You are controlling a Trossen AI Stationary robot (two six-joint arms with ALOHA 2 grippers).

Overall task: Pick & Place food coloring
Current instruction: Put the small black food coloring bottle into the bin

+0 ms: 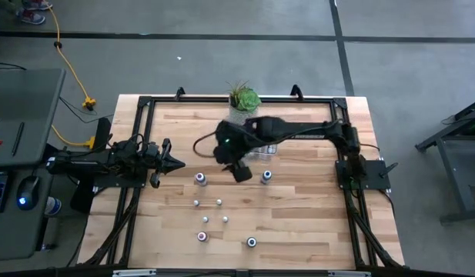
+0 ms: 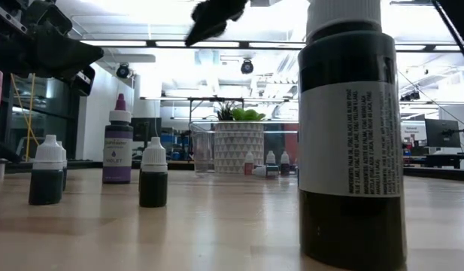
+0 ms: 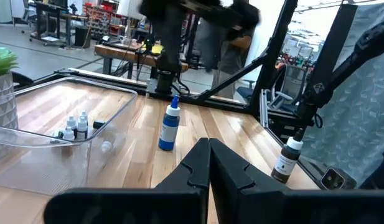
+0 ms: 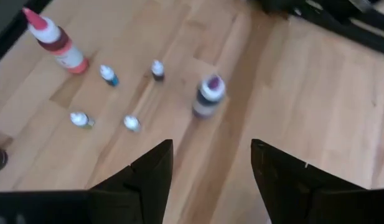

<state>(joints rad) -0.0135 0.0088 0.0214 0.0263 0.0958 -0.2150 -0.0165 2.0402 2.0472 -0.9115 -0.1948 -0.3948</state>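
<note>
- Hovering over the middle of the bench, our right gripper [image 1: 242,171] hung with its jaws wide and nothing between them.
- The food coloring [image 1: 210,221] stood scattered on the near half of the bench, every bottle upright, long axis vertical.
- The purple bottle [image 4: 208,96] sat just ahead of our open fingers [image 4: 153,168] in the right wrist view, roughly on the gap's line; in the high view it stood [image 1: 199,178] a little toward the left edge from the claw.
- The blue bottle [image 1: 265,177] stood just beside the claw on the other side; either was near, so we judged the right arm the one to pick.
- More small bottles already lay in the clear tray [image 3: 107,115] toward the far edge, by the potted plant [image 1: 243,98].
- Our left gripper [image 1: 166,161] waited near the left edge, its fingers pinched together and empty.
- Room looked generous: bare wood around the purple bottle, the tiny bottles [image 4: 106,98] well apart from it, the frame rails at the edges far off.
</note>
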